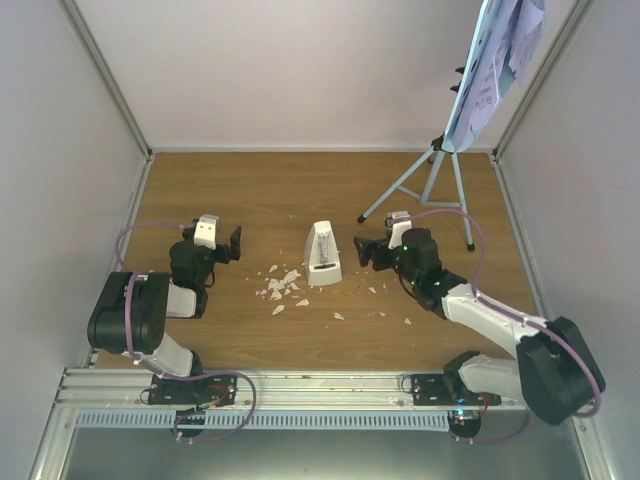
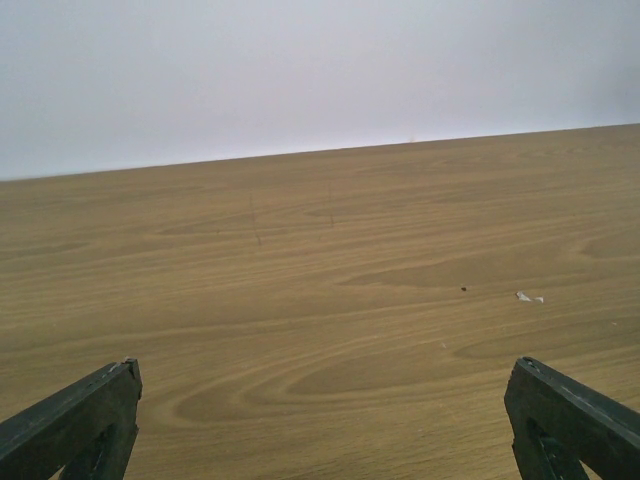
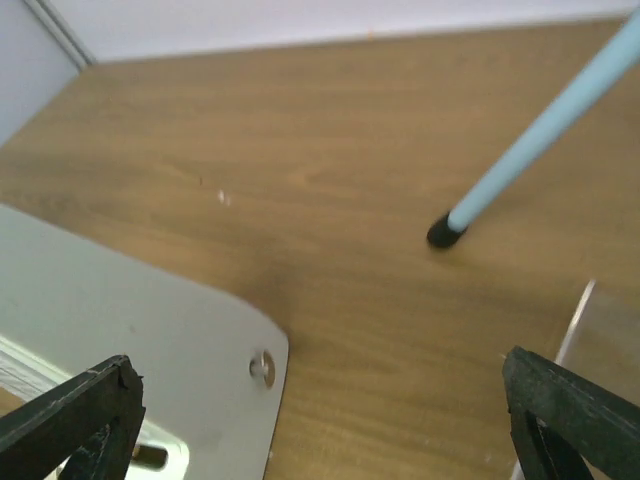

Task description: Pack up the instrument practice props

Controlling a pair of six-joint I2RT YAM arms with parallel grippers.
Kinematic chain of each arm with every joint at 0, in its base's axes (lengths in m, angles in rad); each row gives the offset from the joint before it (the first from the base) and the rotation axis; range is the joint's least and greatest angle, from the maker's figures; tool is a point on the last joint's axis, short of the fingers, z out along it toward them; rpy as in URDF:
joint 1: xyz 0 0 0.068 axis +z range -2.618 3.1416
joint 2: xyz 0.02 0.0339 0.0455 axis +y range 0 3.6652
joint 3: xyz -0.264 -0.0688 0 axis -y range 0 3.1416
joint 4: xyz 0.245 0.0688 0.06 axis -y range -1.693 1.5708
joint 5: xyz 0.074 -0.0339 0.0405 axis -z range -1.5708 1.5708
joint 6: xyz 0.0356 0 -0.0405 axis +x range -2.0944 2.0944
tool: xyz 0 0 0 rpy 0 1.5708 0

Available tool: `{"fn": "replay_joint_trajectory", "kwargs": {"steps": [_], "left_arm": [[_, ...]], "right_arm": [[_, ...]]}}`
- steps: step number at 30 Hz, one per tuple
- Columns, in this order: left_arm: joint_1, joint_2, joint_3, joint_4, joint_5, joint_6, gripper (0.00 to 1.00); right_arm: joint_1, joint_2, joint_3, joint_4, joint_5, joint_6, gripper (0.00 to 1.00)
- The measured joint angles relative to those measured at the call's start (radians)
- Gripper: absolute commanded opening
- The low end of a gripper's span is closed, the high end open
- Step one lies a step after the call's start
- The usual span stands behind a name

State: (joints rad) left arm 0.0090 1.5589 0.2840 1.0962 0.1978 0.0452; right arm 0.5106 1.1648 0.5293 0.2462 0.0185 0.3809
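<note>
The small white pyramid metronome (image 1: 322,257) stands mid-table; in the right wrist view its white side (image 3: 130,320) fills the lower left. My right gripper (image 1: 366,251) (image 3: 320,365) is open just right of it, with the metronome's side and bare wood showing between the fingers. A clear edge, perhaps the cover (image 3: 590,340), shows at the right finger. The pale-blue tripod music stand (image 1: 437,170) stands at the back right, one black-tipped leg (image 3: 445,230) ahead of the right gripper. Sheet music pages (image 1: 495,60) rest on its tray. My left gripper (image 1: 235,245) (image 2: 325,365) is open over bare table, left of the metronome.
Small white crumbs (image 1: 280,285) lie scattered in front of and beside the metronome; one crumb (image 2: 523,296) shows in the left wrist view. White walls enclose the wooden table (image 1: 250,190) on three sides. The metal rail (image 1: 320,385) runs along the near edge.
</note>
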Motion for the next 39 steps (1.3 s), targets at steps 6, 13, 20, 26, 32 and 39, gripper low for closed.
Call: {"fn": "replay_joint_trajectory", "kwargs": {"steps": [6,13,20,26,32,39], "left_arm": [[0.0,0.0,0.0,0.0,0.0,0.0,0.99],[0.0,0.0,0.0,0.0,0.0,0.0,0.99],[0.0,0.0,0.0,0.0,0.0,0.0,0.99],[0.0,0.0,0.0,0.0,0.0,0.0,0.99],[0.0,0.0,0.0,0.0,0.0,0.0,0.99],[0.0,0.0,0.0,0.0,0.0,0.0,0.99]], "right_arm": [[-0.003,0.173,-0.002,0.013,-0.072,0.062,0.72],[-0.005,0.298,-0.002,0.062,-0.144,0.095,0.61],[0.033,0.399,0.001,0.153,-0.257,0.095,0.47],[0.138,0.456,0.028,0.175,-0.295,0.084,0.47],[0.22,0.457,0.034,0.207,-0.303,0.084,0.52],[0.224,0.29,-0.042,0.243,-0.248,0.026,0.91]]}}
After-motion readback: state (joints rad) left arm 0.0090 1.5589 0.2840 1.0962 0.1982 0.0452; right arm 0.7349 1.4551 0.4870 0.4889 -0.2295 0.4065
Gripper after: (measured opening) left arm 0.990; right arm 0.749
